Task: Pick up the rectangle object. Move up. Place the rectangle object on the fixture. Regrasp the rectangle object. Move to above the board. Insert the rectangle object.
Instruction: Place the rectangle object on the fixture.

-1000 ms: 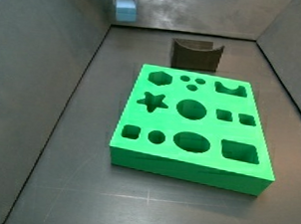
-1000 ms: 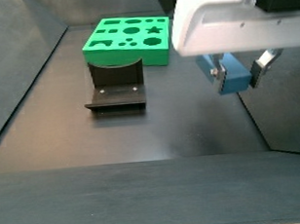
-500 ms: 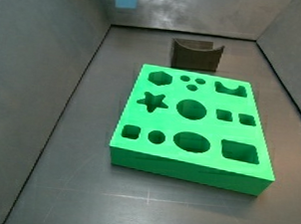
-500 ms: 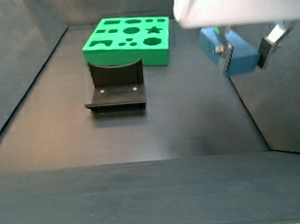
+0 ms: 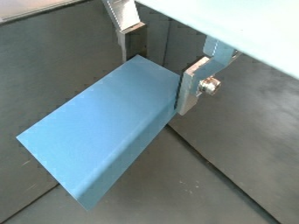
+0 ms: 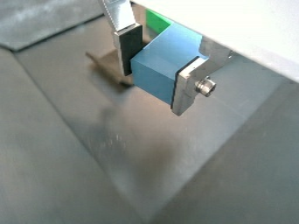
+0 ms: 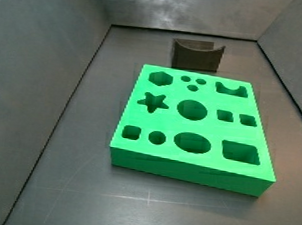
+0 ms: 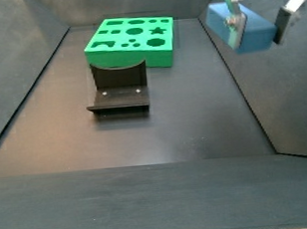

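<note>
My claw (image 8: 260, 18) is clenched on the rectangle object (image 8: 237, 27), held high above the floor; its long axis juts out beyond my fingers (image 5: 193, 83); the fixture (image 8: 119, 91) lies well below and off to one side, notch unoccupied.

Grey-blue rectangle object (image 8: 245, 26) in the silver gripper (image 8: 258, 13), bright green board (image 7: 193, 126), dark fixture (image 8: 119, 92).

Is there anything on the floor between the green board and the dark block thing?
No. In a side view, only bare dark floor shows between the board and the fixture. The gripper holds the rectangle object up high.
</note>
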